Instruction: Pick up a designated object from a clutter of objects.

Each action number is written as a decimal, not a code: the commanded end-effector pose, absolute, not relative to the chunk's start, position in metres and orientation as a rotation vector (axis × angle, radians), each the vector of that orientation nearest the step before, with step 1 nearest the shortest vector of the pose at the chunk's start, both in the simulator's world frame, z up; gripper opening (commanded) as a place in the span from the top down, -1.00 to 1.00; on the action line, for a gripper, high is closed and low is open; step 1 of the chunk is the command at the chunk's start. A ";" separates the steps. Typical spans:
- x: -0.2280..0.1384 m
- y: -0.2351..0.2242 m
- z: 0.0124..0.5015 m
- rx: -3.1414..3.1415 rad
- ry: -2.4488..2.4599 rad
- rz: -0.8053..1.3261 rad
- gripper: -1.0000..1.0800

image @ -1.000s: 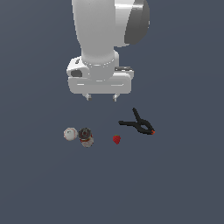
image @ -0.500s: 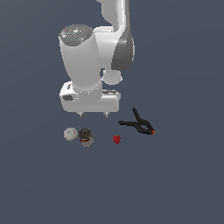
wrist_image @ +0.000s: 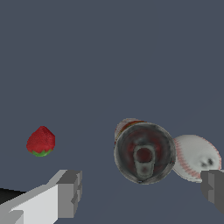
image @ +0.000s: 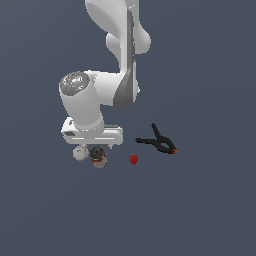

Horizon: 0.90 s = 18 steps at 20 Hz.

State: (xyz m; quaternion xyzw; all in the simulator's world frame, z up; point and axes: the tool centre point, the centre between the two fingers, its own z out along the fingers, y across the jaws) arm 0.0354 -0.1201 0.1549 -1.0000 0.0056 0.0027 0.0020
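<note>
Tool (wrist_image: 142,196) low, fingers spread wide

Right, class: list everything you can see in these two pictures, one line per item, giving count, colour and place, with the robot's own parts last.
tin can: one, red-and-white label with dark metal top, upright below the gripper, beside the ball.
ball: one, whitish with red stitching, next to the can.
strawberry: one, red with green base, apart from the can, towards the exterior view's right.
spring clamp: one, black with red tips, furthest to the exterior view's right.
arm: one, white, above the can.
gripper: one, grey fingers, open, over the can.
</note>
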 end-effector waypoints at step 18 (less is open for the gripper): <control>0.035 -0.136 0.101 -3.142 0.021 0.001 -0.92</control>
